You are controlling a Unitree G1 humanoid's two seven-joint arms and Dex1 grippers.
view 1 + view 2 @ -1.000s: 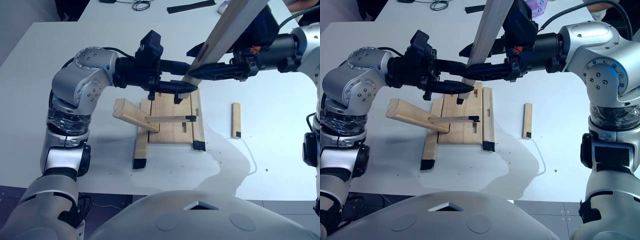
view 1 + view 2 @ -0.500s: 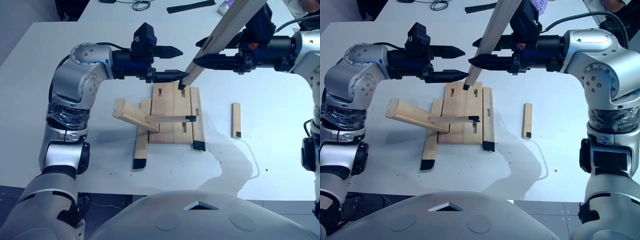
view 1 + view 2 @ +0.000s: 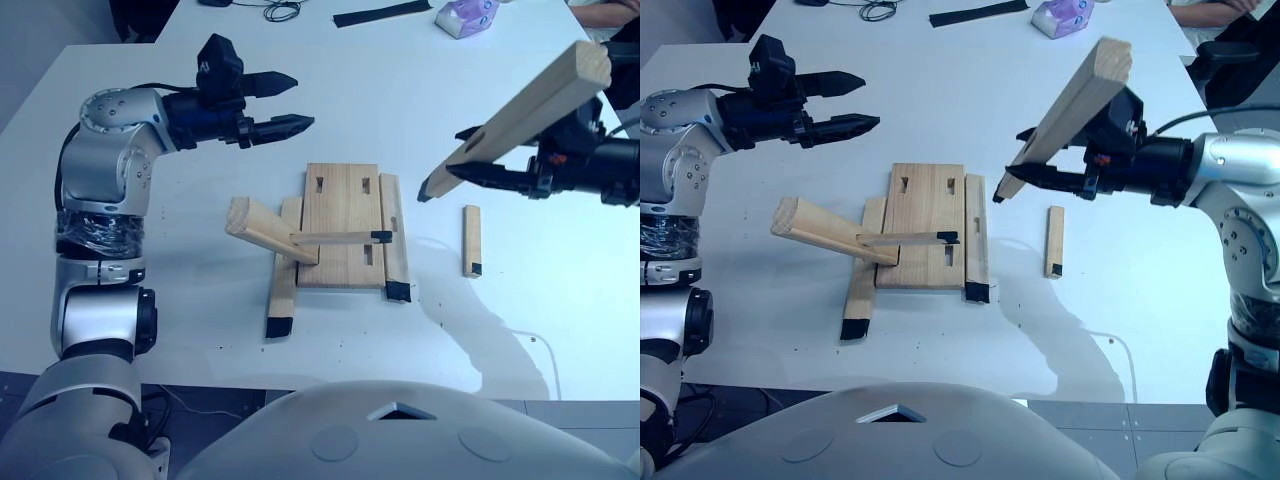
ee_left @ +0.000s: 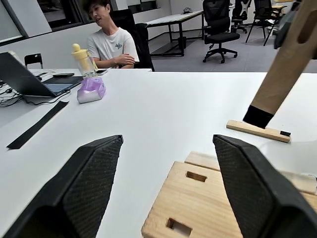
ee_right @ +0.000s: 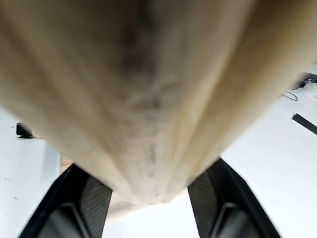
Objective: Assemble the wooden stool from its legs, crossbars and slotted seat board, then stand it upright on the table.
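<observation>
Left gripper spread and empty, withdrawn leftward off pale slotted wooden seat board, right gripper clamped on long black-tipped wooden leg, swung rightward.

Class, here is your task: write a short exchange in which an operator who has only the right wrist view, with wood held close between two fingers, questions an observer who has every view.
Operator: The leg I hold sits right at my camera. Where is its lower end?
Observer: It tilts in the right gripper, with its black-capped end in the air between the seat board and a short crossbar lying on the table.
Operator: Is the left gripper near the board?
Observer: The left gripper hovers beyond the board's far left corner, fingers open, holding nothing.
</observation>
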